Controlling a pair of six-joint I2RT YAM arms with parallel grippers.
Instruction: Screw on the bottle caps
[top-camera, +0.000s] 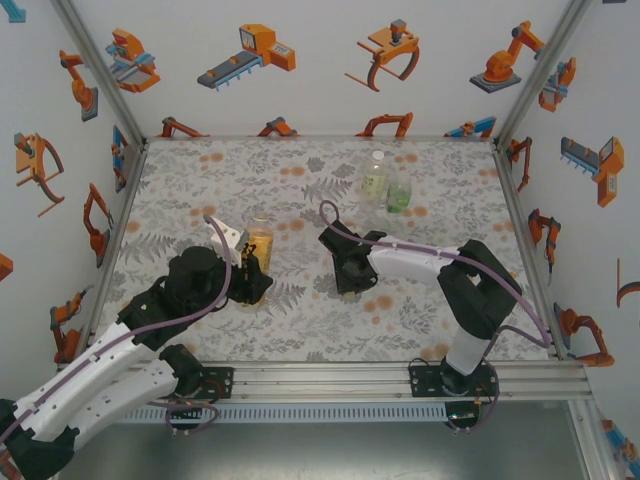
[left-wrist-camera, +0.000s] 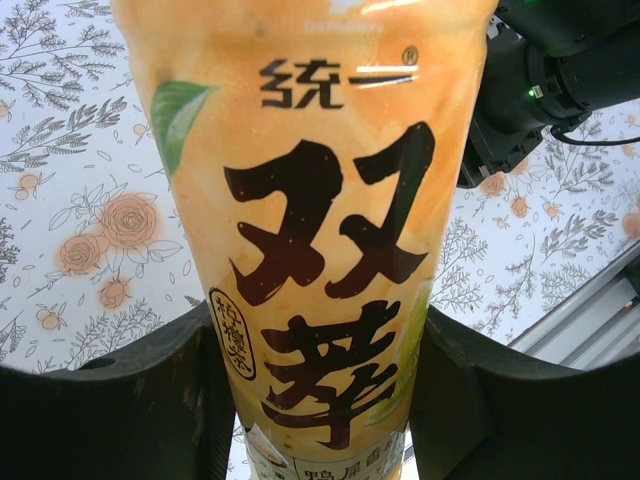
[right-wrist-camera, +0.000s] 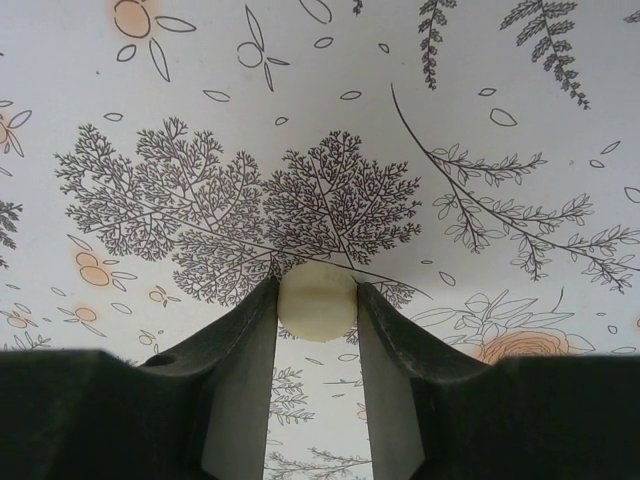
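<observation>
Right gripper (right-wrist-camera: 317, 288) around cap (right-wrist-camera: 317, 303) over floral tabletop (right-wrist-camera: 130, 90); robot-print walls (top-camera: 320, 100)

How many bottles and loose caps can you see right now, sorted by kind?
amber bottle: 1
clear bottle with pale label: 1
green-tinted bottle: 1
loose cap: 1
Total: 4

From above and behind, the top camera takes in the whole surface (top-camera: 300, 330). The left wrist camera sits close against the amber bottle (left-wrist-camera: 320, 250), shared with the top view; the right wrist camera faces the surface closely.
</observation>
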